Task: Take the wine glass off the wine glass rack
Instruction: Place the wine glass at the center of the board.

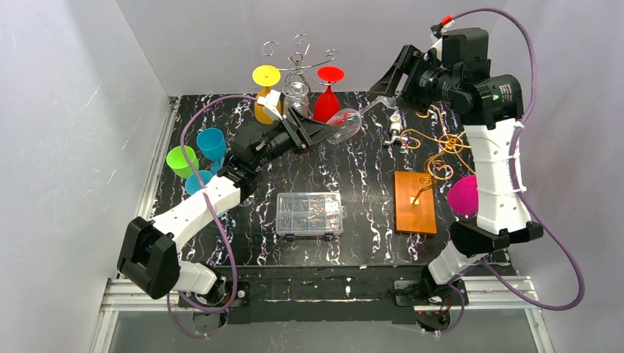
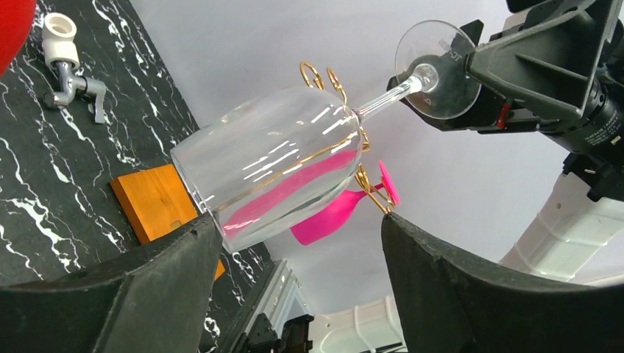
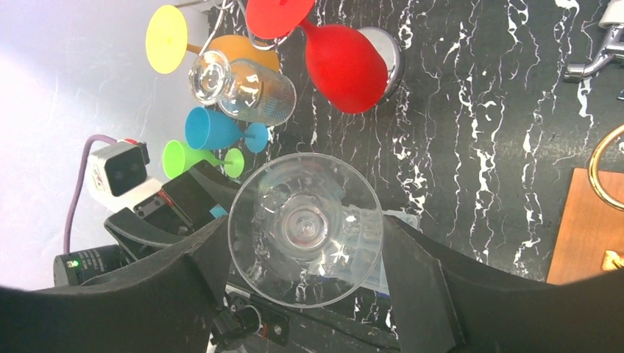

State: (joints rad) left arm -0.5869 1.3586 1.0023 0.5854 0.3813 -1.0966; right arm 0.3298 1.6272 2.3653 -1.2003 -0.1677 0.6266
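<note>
Right jaws clamp a clear wine glass (image 2: 272,169) by its foot above the black marbled desk (image 1: 368,243); left jaws straddle the bowl, spread wide.

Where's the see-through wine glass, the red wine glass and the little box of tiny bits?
clear wine glass (image 2: 272,158), left wrist view, on its bowl.
red wine glass (image 1: 326,106), top view, on its bowl.
plastic box (image 1: 310,213), top view, on its lid.
</note>
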